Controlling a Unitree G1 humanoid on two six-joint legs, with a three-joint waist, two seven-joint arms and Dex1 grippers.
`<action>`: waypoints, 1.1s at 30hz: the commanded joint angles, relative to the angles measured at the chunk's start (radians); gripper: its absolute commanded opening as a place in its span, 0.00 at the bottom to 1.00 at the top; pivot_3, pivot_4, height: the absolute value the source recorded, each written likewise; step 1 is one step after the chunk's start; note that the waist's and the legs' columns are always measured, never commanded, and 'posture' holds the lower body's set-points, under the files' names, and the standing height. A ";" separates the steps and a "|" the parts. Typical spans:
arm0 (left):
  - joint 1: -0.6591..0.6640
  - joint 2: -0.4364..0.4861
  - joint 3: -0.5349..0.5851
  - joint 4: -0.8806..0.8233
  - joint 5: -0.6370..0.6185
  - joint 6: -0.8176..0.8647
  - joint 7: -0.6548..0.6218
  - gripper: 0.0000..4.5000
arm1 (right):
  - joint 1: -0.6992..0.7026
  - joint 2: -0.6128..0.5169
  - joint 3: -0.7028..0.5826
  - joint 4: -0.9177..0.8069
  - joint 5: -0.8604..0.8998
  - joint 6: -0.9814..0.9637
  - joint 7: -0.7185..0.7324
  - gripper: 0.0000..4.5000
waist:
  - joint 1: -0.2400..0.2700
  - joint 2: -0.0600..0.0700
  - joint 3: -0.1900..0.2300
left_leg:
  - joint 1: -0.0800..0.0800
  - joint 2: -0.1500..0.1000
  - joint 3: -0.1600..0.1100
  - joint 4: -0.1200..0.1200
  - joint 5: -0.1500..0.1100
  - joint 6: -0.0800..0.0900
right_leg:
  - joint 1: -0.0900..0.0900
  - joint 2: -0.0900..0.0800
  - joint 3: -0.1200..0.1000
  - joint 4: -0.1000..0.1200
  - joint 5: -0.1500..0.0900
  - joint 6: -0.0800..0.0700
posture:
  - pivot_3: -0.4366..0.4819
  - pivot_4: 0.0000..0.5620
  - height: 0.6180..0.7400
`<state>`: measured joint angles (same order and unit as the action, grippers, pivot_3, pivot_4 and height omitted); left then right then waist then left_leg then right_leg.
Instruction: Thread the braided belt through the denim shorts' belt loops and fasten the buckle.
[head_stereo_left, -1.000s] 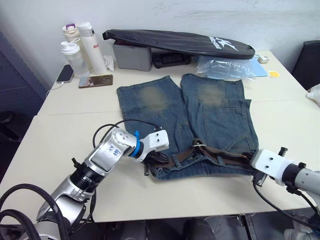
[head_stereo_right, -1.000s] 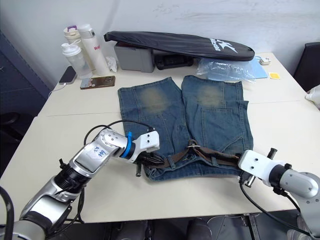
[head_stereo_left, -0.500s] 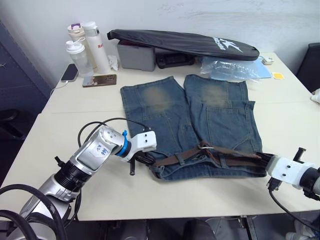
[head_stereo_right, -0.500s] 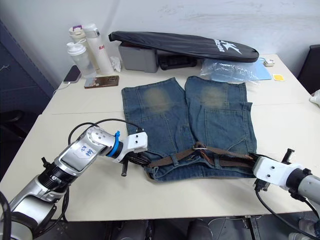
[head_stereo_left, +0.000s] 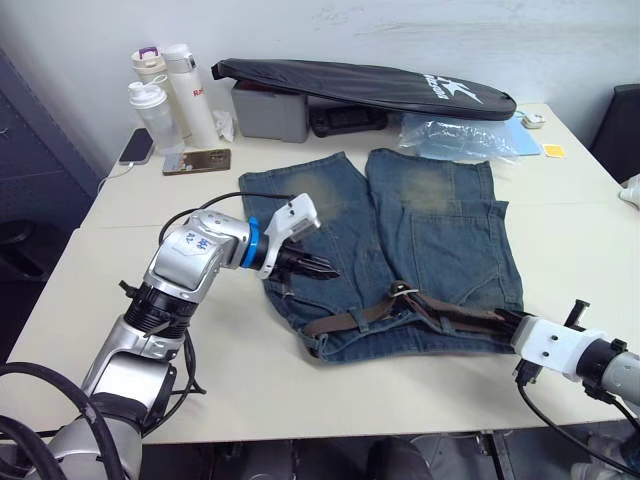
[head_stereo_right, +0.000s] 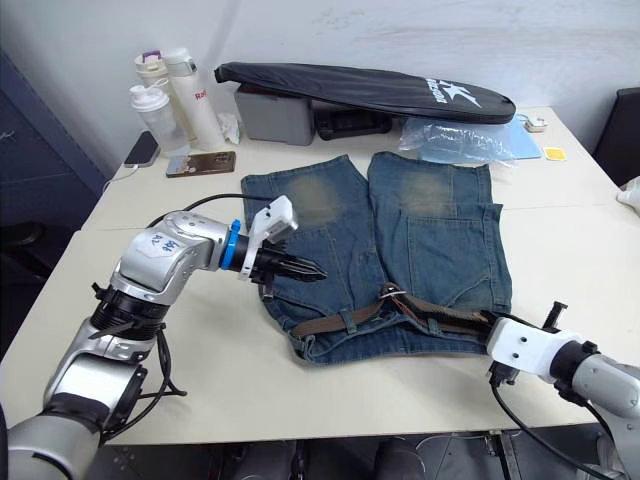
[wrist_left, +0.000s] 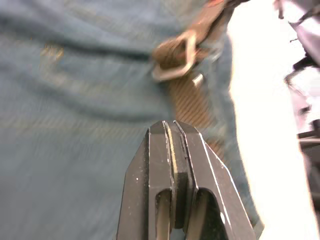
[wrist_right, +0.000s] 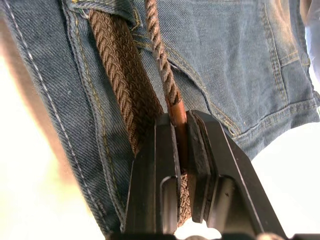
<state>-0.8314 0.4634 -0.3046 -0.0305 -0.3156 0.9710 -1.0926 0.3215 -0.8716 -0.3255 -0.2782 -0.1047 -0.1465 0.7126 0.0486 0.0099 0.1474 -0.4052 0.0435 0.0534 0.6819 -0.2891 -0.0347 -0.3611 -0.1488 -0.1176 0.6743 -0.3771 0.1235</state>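
Right gripper (wrist_right: 181, 131): your jaws pinch the braided belt (wrist_right: 122, 87) by its reddish tip.
Left gripper (head_stereo_left: 325, 270): jaws pressed together, empty — above the denim shorts (head_stereo_left: 440, 235), buckle (wrist_left: 176, 52) ahead.

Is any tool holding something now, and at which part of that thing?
The right tool is shut on the belt, gripping its reddish-brown tip. The left tool is shut and holds nothing, above the shorts.

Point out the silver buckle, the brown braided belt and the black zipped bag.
silver rectangular metal buckle (head_stereo_left: 399, 291), left eye view, its frame
dark-brown braided belt (head_stereo_right: 330, 322), right eye view, strap along waistband
long black zipped bag (head_stereo_left: 360, 82), left eye view, its middle
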 joint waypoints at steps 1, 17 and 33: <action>0.027 0.009 -0.095 -0.064 0.040 -0.060 0.012 0.01 | -0.006 0.006 -0.010 -0.036 -0.002 0.013 -0.010 0.00 | 0.000 0.000 0.000 | 0.000 0.000 0.001 0.000 0.000 0.000 | 0.000 0.000 0.001 0.000 0.000 0.000 | 0.48 0.27 0.22; 0.178 0.007 -0.298 -0.037 0.225 -0.220 0.083 0.01 | 0.039 -0.012 -0.064 -0.042 -0.019 -0.012 -0.005 0.00 | 0.009 0.003 -0.002 | 0.001 0.001 0.002 0.002 -0.002 0.001 | 0.001 0.000 0.002 0.000 -0.001 -0.001 | 0.48 0.27 0.22; 0.197 0.125 -0.435 -0.042 0.325 -0.285 -0.064 0.01 | 0.170 -0.053 -0.243 0.050 -0.135 -0.212 -0.038 0.00 | 0.005 0.001 -0.008 | 0.002 0.003 0.004 0.002 -0.006 0.000 | 0.001 0.001 0.002 -0.001 -0.003 -0.002 | 0.48 0.27 0.22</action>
<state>-0.6883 0.5429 -0.6380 -0.1120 -0.0256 0.6402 -1.0799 0.4619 -0.8984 -0.4568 -0.2990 -0.2015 -0.3099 0.7039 0.0537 0.0114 0.1397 -0.4034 0.0462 0.0579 0.6836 -0.2948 -0.0344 -0.3598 -0.1479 -0.1158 0.6736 -0.3798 0.1212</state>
